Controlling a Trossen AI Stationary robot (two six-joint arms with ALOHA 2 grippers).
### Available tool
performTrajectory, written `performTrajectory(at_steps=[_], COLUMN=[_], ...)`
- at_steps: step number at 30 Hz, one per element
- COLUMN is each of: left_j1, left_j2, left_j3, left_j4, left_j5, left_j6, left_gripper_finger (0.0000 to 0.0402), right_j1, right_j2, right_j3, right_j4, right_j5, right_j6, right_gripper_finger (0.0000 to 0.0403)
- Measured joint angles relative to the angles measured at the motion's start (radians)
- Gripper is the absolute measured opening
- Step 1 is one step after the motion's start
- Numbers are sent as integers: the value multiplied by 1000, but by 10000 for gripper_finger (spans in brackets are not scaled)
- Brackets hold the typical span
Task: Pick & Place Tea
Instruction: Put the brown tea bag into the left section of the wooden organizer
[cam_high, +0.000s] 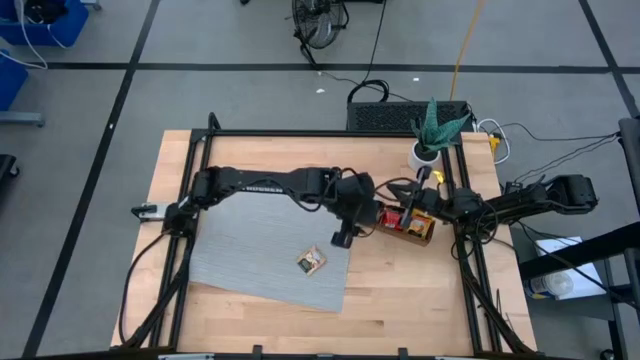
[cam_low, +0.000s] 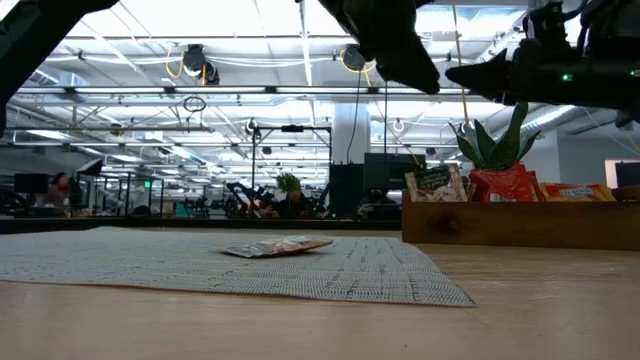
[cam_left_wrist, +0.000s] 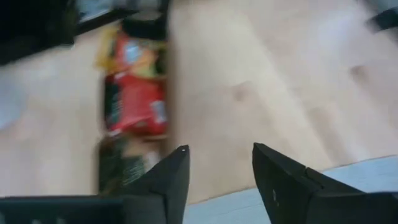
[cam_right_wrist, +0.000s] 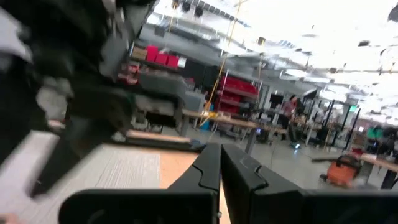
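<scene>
While the left gripper (cam_high: 341, 238) hangs above the right edge of the grey mat (cam_high: 250, 250), its fingers (cam_left_wrist: 169, 180) stand apart with nothing between them, bare wood showing in the gap in the left wrist view. Just beyond them lies the wooden tray (cam_high: 418, 232), set near the back right of the bench (cam_high: 400, 300), and it is packed with tea sachets (cam_high: 392, 215): small flat square packets standing on edge, red ones in the middle, a dark greenish one at one end, yellow-orange at the other. I cannot count those in the tray, they overlap too much.

Out on the mat there is a single sachet, lying flat near the mat's front right corner, pale with a dark patch on top from above; from table height (cam_low: 277, 246) it looks like just the one. Well apart from the tray, that sachet, and touched by nothing.

Over on the right, the right gripper (cam_high: 420, 197) hovers above the tray's far side, fingers (cam_right_wrist: 214, 165) pressed together, tips meeting, holding nothing.

One mat, one tray, two arms. Behind the tray stands one white pot with a spiky green plant (cam_high: 436, 128).
</scene>
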Motion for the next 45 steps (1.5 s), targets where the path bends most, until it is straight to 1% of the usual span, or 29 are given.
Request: performTrajectory(at_steps=[2, 7, 9, 11, 14, 17, 19, 21, 23, 26, 29, 31, 33, 37, 41, 45], left_j1=[5, 22, 28, 29, 27, 17, 7, -9, -27, -54, -79, -93, -104, -106, -94, -81], left_j2=[-3, -63, -84, -99, -104, -103, -102, -100, -98, -99, -99, -101, -101, -101, -101, -101], left_j3=[0, -1, -2, -29, -106, -228, -326, -414, -477, -539, -545, -544, -545, -545, -545, -545], left_j4=[3, -32, -60, -80, -208, -364, -398, -391, -370, -331, -298, -285, -276, -269, -278, -295], left_j5=[60, 81, 108, 154, 216, 225, 222, 219, 176, 21, -123, -182, -210, -212, -282, -286], left_j6=[-3, -9, -20, -49, -108, -205, -295, -386, -483, -585, -643, -694, -739, -783, -870, -937], left_gripper_finger=[163, 134, 126, 120, 118, 120, 120, 120, 120, 120, 120, 120, 120, 120, 120, 120], right_j1=[0, 0, 0, 0, 0, 0, 0, 0, 0, 0, 0, 0, 0, 0, 0, 0], right_j2=[0, 1, 0, 0, -1, -1, -1, -1, -1, -1, -1, -1, -1, -1, -1, -1], right_j3=[6, 16, 18, 18, 18, 18, 18, 18, 18, 18, 18, 18, 18, 18, 18, 18], right_j4=[-39, -114, -126, -135, -139, -140, -142, -138, -138, -135, -128, -128, -128, -128, -129, -129], right_j5=[0, 1, 1, 2, 2, 2, 2, 2, 2, 2, 2, 2, 1, 0, 0, 0], right_j6=[11, 22, 22, 22, 24, 30, 30, 30, 31, 44, 54, 69, 71, 82, 97, 98], right_gripper_finger=[1, 1, 1, 2, 2, 1, 1, 2, 1, 1, 2, 2, 1, 2, 1, 1])
